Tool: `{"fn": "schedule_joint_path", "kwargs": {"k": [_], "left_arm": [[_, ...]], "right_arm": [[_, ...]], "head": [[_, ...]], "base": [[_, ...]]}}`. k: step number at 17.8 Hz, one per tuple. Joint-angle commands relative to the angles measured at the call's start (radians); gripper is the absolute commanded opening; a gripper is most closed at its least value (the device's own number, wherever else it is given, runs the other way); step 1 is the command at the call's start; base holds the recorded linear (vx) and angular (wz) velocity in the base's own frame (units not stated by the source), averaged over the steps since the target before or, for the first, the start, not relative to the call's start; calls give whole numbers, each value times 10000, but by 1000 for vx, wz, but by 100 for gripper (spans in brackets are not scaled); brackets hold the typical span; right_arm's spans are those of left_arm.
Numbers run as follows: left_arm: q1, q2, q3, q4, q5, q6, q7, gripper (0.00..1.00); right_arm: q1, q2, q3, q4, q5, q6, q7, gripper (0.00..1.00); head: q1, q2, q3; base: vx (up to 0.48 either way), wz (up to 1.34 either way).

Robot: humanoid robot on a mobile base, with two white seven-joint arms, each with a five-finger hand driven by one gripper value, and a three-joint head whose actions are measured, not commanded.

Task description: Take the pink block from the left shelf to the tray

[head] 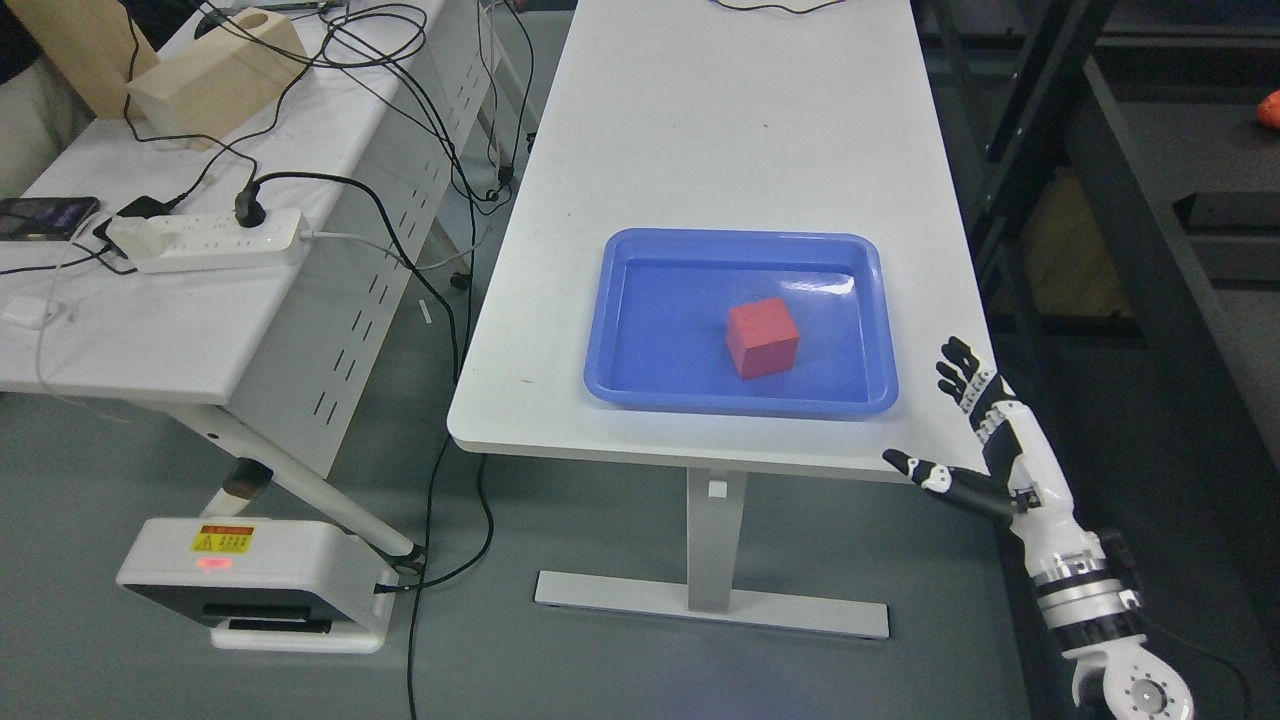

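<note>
Fingers (962, 372) spread on our right hand (985, 440), empty, beside the white table (700, 130); reddish-pink cube block (762, 337) sits inside the blue plastic tray (620, 330).

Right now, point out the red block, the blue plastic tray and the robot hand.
red cube block (762, 336): head view, its top face.
blue plastic tray (740, 240): head view, its far rim.
right robot hand (985, 440): head view, the palm, fingers spread.

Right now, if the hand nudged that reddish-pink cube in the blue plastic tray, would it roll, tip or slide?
The reddish-pink cube would probably slide, not roll: it rests on a flat face. The blue plastic tray looks glossy, so likely slippery. It seems rigid.
</note>
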Motion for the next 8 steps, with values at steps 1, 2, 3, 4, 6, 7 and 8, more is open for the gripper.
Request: {"fn": "schedule_joint_path", "kwargs": {"k": [1,2,3,4,6,7,8], "left_arm": [[-292,175,0,-175,0,-4,8,100],[-292,175,0,-175,0,-4,8,100],[-292,175,0,-175,0,-4,8,100],[-292,175,0,-175,0,-4,8,100],[-292,175,0,-175,0,-4,8,100],[-292,175,0,-175,0,-4,8,100],[-292,175,0,-175,0,-4,8,100]], "right_arm": [[253,-175,-84,14,63,9,19,99],[283,-175,-23,14,63,9,4,99],[314,-175,-7,14,63,9,4,99],[330,-175,-7,14,63,9,4,99],[360,-175,-22,14,63,55,4,99],[376,-175,-37,14,63,55,4,99],[376,-175,-37,14,63,55,4,99]], "head": [[0,0,0],[0,0,0],[0,0,0],[0,0,0],[0,0,0],[0,0,0],[0,0,0]], "base": [[-189,142],[-189,142],[-169,151],[-169,151],[-147,118],[-140,106],[-138,60]]}}
